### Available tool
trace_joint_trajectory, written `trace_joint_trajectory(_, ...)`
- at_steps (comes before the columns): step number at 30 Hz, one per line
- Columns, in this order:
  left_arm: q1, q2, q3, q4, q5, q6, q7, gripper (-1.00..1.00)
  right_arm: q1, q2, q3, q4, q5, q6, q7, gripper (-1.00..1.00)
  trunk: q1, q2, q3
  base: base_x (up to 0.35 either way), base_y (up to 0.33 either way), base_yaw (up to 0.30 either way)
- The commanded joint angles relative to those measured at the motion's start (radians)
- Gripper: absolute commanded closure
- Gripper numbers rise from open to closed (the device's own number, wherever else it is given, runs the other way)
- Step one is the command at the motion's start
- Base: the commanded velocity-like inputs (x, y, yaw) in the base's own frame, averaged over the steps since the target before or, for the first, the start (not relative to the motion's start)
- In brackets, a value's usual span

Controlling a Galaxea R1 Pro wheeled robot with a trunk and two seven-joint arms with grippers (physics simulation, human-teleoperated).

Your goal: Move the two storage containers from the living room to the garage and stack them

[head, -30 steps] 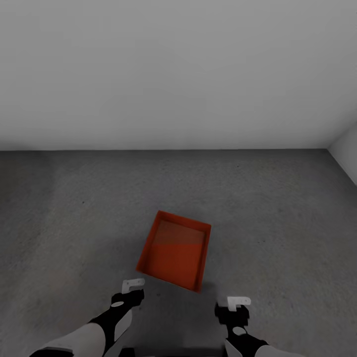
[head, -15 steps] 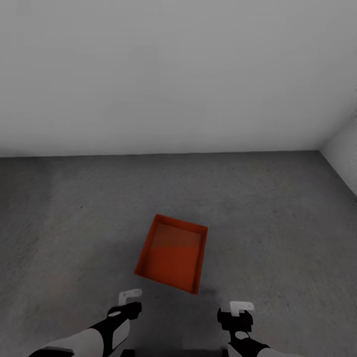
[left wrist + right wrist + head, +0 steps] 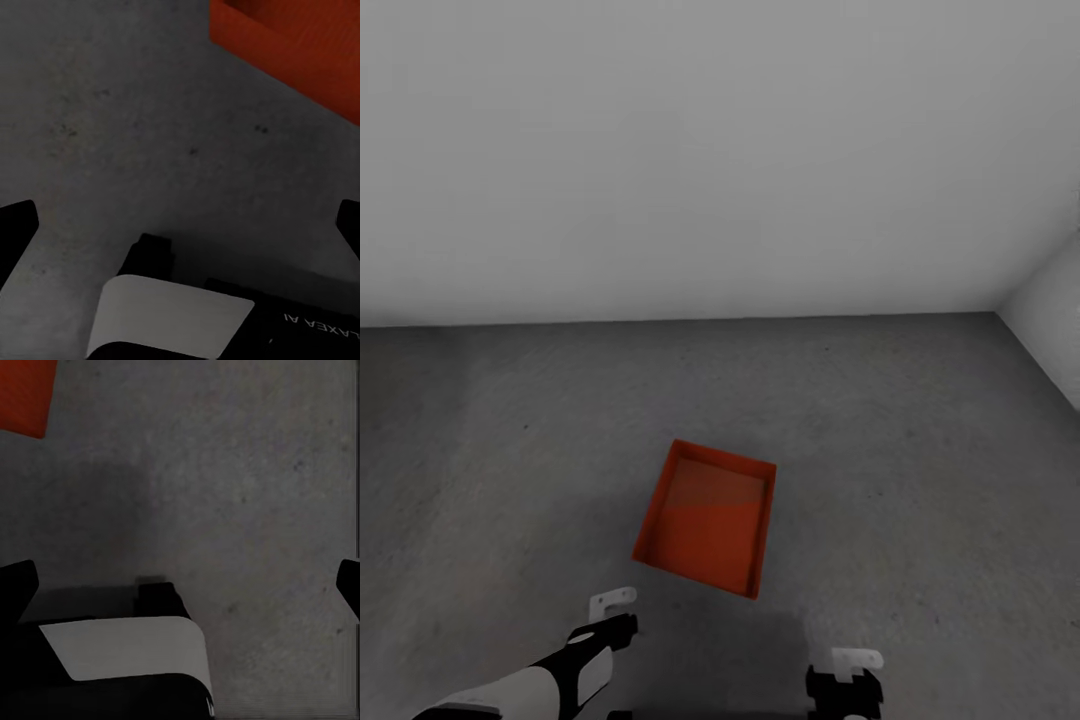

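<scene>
One bin [image 3: 709, 518] sits on the floor [image 3: 920, 450], near the middle. Two tools show at the near edge: one left [image 3: 612, 603], one right [image 3: 856, 662].

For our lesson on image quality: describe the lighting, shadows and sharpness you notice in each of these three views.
Head view: soft, even light with no glare; the storage container is lit inside, and a dim shadow darkens the floor near the robot. Left wrist view: the container's wall and the concrete look blurry. Right wrist view: a broad soft shadow lies on the grey floor; the container corner is featureless.
</scene>
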Motion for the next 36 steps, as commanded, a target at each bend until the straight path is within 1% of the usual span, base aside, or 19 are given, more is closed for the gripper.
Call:
trace_joint_trajectory(1, 0.0, 0.001, -0.006, 0.001, 0.008, -0.003, 0.003, -1.0, 0.0, 0.001, 0.008, 0.005, -0.008, -0.003, -0.002, -1.0, 0.0, 0.0, 0.001, 0.0, 0.0, 0.0)
trace_joint_trajectory(6, 0.0, 0.008, -0.006, 0.001, 0.009, -0.004, 0.003, -1.0, 0.0, 0.0, 0.008, 0.009, -0.008, 0.0, 0.002, -1.0, 0.0, 0.0, 0.009, 0.0, 0.0, 0.0)
trace_joint_trajectory(19, 0.0, 0.012, -0.006, 0.001, 0.009, -0.004, 0.005, -1.0, 0.0, -0.004, 0.006, 0.01, -0.008, 0.003, 0.024, -1.0, 0.0, 0.0, 0.029, 0.0, 0.0, 0.0)
trace_joint_trajectory(22, 0.001, 0.017, -0.006, 0.001, 0.009, -0.004, 0.002, -1.0, 0.0, -0.006, 0.005, 0.011, -0.008, 0.004, 0.058, -1.0, 0.0, 0.0, 0.034, 0.0, 0.0, 0.0)
trace_joint_trajectory(26, 0.007, 0.037, -0.006, 0.002, 0.008, 0.0, 0.0, -1.0, 0.0, -0.01, 0.004, 0.013, -0.01, 0.014, 0.122, -1.0, 0.0, 0.0, 0.04, 0.0, 0.0, 0.0)
trace_joint_trajectory(28, 0.012, 0.047, -0.006, 0.002, 0.008, 0.003, -0.001, -1.0, 0.001, -0.026, 0.003, 0.014, -0.011, 0.04, 0.154, -1.0, 0.0, 0.0, 0.043, 0.0, 0.0, 0.0)
trace_joint_trajectory(31, 0.043, 0.06, -0.006, 0.002, 0.008, 0.004, -0.002, -1.0, 0.003, -0.049, 0.002, 0.015, -0.011, 0.076, 0.19, -1.0, 0.0, 0.0, 0.048, 0.0, 0.0, 0.0)
trace_joint_trajectory(34, 0.07, 0.063, -0.006, 0.002, 0.008, 0.003, -0.003, -1.0, 0.022, -0.058, 0.002, 0.015, -0.011, 0.093, 0.223, -1.0, 0.0, 0.0, 0.052, 0.0, 0.0, 0.0)
trace_joint_trajectory(36, 0.084, 0.064, -0.006, 0.002, 0.008, 0.002, -0.003, -1.0, 0.048, -0.061, 0.002, 0.015, -0.011, 0.098, 0.238, -1.0, 0.0, 0.0, 0.056, 0.0, 0.0, 0.0)
